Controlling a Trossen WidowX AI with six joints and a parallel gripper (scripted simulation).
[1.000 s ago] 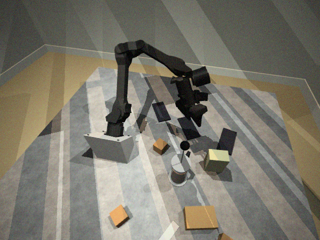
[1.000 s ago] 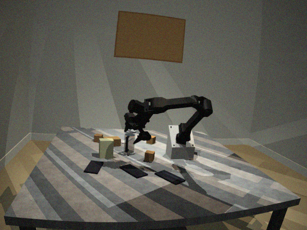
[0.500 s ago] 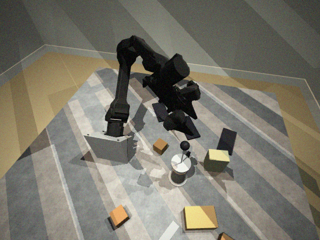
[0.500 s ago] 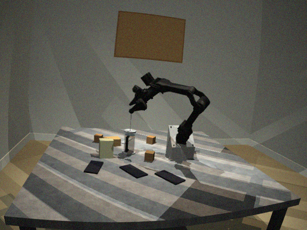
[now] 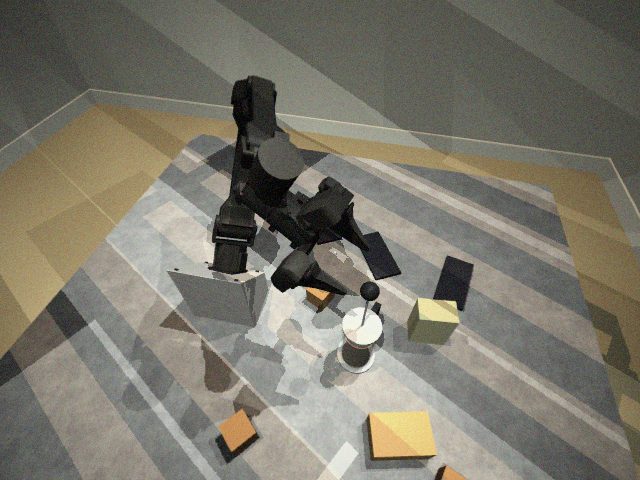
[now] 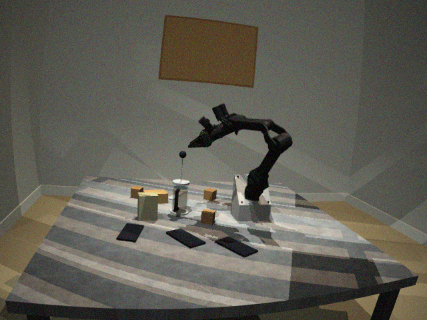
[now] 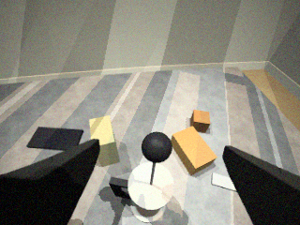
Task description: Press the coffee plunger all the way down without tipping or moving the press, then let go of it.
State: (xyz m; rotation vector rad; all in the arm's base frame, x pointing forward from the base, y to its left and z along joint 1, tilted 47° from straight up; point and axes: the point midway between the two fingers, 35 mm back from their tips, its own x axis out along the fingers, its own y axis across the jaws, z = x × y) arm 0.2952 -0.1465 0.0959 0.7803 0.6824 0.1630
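Note:
The coffee press stands upright on the striped table, with its white lid on top. Its plunger is up: the black ball knob stands on a thin rod well above the lid. My gripper is wide open and empty. It is tilted, slightly above the knob and on the robot-base side of it. In the wrist view the knob shows between the two fingers, beyond the tips; no contact is visible.
A pale yellow block stands near the press on its handle side. An orange cube lies between press and base. A larger orange block, more orange cubes and several dark flat slabs lie around.

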